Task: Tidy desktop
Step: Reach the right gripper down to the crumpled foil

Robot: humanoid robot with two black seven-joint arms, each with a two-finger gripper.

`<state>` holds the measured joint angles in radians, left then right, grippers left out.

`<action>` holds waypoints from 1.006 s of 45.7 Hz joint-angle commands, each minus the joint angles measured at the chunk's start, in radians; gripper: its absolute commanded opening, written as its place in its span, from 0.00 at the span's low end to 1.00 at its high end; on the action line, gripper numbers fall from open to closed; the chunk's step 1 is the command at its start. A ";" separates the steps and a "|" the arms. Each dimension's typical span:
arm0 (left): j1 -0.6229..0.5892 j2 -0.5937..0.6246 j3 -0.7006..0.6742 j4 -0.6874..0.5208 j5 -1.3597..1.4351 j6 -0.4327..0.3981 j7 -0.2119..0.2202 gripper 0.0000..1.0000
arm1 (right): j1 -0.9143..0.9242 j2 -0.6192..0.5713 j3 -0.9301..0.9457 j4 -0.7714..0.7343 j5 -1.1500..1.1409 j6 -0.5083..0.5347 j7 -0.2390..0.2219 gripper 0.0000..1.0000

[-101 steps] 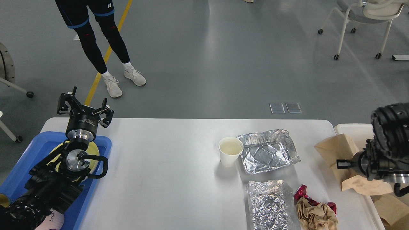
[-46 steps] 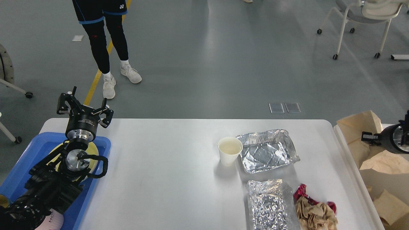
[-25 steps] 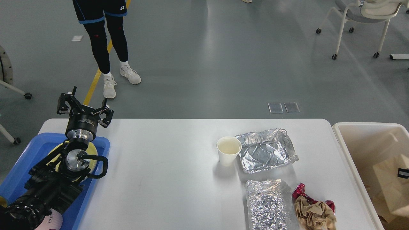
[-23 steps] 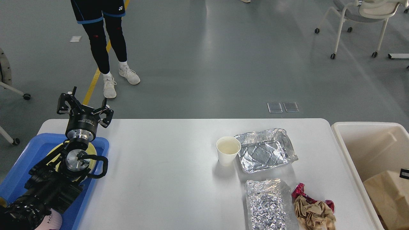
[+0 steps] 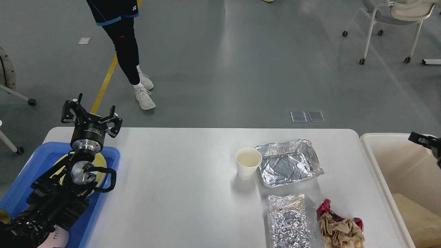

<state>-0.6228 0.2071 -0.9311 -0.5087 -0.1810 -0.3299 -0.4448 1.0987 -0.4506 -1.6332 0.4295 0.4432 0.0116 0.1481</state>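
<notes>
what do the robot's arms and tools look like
The left arm is black, with ribbed segments, silver metal joint rings, a looping black cable and white lettering near the bottom edge. Its left tool is black with two angular linkage fingers. Of the right tool only a black tip shows at the frame edge.

On the desktop [image 5: 179, 193], a tray [image 5: 24, 179] sits at the left edge with a plate [image 5: 100, 160] in it, and a bin [image 5: 389, 155] stands just beyond the right edge. A cup [image 5: 248, 163] stands right of centre, touching a foil container [image 5: 291, 162] on its right. Nearer lie a foil sheet [image 5: 291, 220] and, to its right, crumpled paper [image 5: 339, 230].
</notes>
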 commanded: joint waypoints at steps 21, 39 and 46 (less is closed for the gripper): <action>0.000 0.000 0.000 0.001 0.000 0.000 0.000 1.00 | 0.954 0.145 0.171 1.041 -0.397 0.169 0.011 1.00; 0.000 0.000 0.000 -0.001 0.000 0.000 0.000 1.00 | 1.101 0.403 0.271 1.316 -0.386 0.146 0.011 1.00; 0.000 0.000 0.000 0.001 0.000 0.000 0.000 1.00 | 1.018 0.550 0.386 1.316 -0.292 0.122 0.014 1.00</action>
<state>-0.6228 0.2071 -0.9311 -0.5084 -0.1810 -0.3299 -0.4449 2.1746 -0.0135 -1.3241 1.7452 0.0736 0.1502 0.1608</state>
